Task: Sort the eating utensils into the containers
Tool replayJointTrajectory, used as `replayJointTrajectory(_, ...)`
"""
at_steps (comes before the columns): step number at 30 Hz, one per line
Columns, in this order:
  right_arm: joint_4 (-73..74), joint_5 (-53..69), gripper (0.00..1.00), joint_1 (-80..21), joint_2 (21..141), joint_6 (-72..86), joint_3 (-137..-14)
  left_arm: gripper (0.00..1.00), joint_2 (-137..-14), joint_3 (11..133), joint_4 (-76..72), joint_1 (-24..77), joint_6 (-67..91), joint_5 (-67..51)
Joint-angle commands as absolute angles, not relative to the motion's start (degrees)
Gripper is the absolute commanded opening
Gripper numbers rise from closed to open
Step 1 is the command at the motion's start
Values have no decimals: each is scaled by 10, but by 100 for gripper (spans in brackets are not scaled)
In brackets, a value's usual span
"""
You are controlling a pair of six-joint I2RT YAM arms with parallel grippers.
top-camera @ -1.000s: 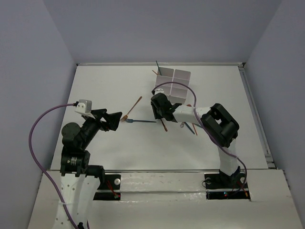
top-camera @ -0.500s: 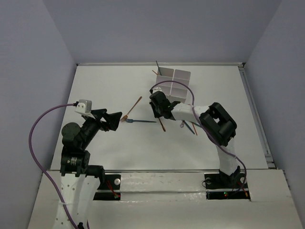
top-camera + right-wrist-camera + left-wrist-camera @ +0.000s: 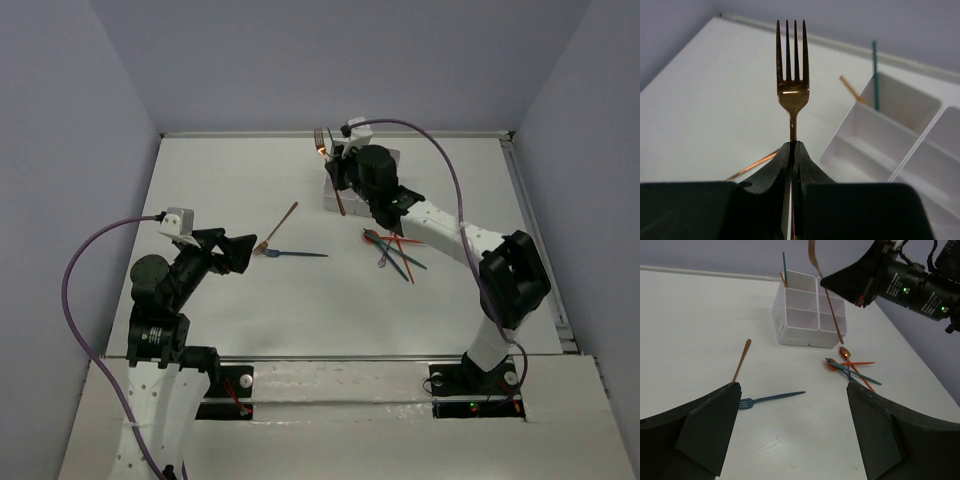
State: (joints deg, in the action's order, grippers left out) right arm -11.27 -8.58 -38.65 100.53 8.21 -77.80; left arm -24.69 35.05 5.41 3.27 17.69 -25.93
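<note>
Sorting partly done. The right hand (image 3: 792, 146), pinching an orange fork (image 3: 791, 95) (tines up), holds it raised by the containers (image 3: 797, 332), whose far left compartment has two utensils (image 3: 784, 267) standing in it. The left hand (image 3: 792, 389) hangs spread; a teal fork (image 3: 772, 397), an orange utensil (image 3: 741, 360) and a small pile (image 3: 852, 367) lie unsorted on the table (image 3: 700, 315).

The right end effector (image 3: 793, 146), now clamped on an orange fork (image 3: 792, 92), is lifting it off the table (image 3: 220, 300). It is swinging away from the arm bases, carrying the fork to the white containers (image 3: 799, 322).
</note>
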Motion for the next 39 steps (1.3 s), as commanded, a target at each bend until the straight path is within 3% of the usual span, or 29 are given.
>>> replayJointTrajectory(1,-306,-98,7,-295,1018,56,-766,99,-250,352,24,30,178,-272)
replayJointTrajectory(12,-540,-101,7,-205,1119,7,-804,99,-262,354,26,30,177,-266)
replayJointTrajectory(28,-623,-133,7,-193,1246,-49,-893,99,-272,354,27,25,177,-262)
replayJointTrajectory(37,-713,-129,8,-193,1218,-53,-779,99,-274,354,25,19,177,-265)
replayJointTrajectory(39,-740,-127,17,-199,1200,-62,-755,99,-274,353,25,19,177,-265)
